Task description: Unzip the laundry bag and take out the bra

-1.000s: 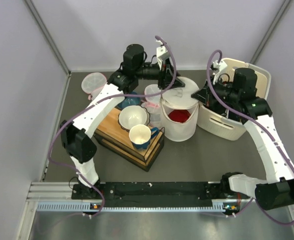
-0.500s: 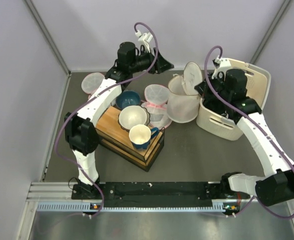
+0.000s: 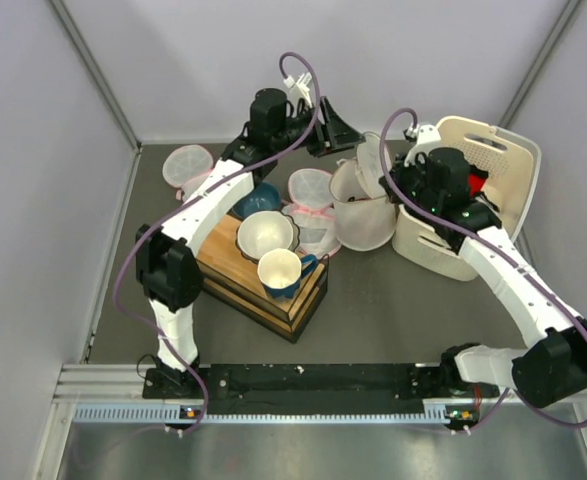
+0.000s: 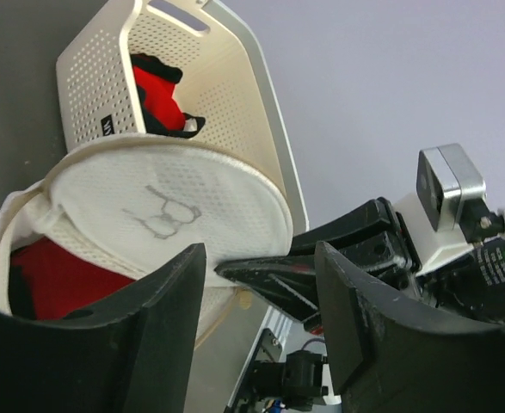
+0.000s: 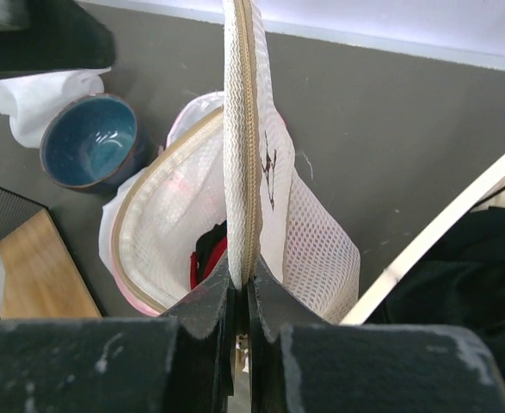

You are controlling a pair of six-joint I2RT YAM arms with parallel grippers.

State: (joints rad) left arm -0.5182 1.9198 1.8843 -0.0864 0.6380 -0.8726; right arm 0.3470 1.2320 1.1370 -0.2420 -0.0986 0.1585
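The right tool [image 5: 243, 292] is pinching the laundry bag [image 5: 308, 245] at its zipper [image 5: 250, 129]; the bra [image 5: 211, 255] is lying inside the bag, just ahead of those fingers; the left tool [image 4: 259, 262] is hovering spread, facing the bag's round end.

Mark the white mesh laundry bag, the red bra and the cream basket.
white mesh drum-shaped laundry bag [image 3: 365, 215], top view, on its mesh side wall.
red fabric bra [image 4: 54, 277], left wrist view, on the cloth showing inside the bag.
cream perforated plastic basket [image 3: 440, 254], top view, on its near outer wall.
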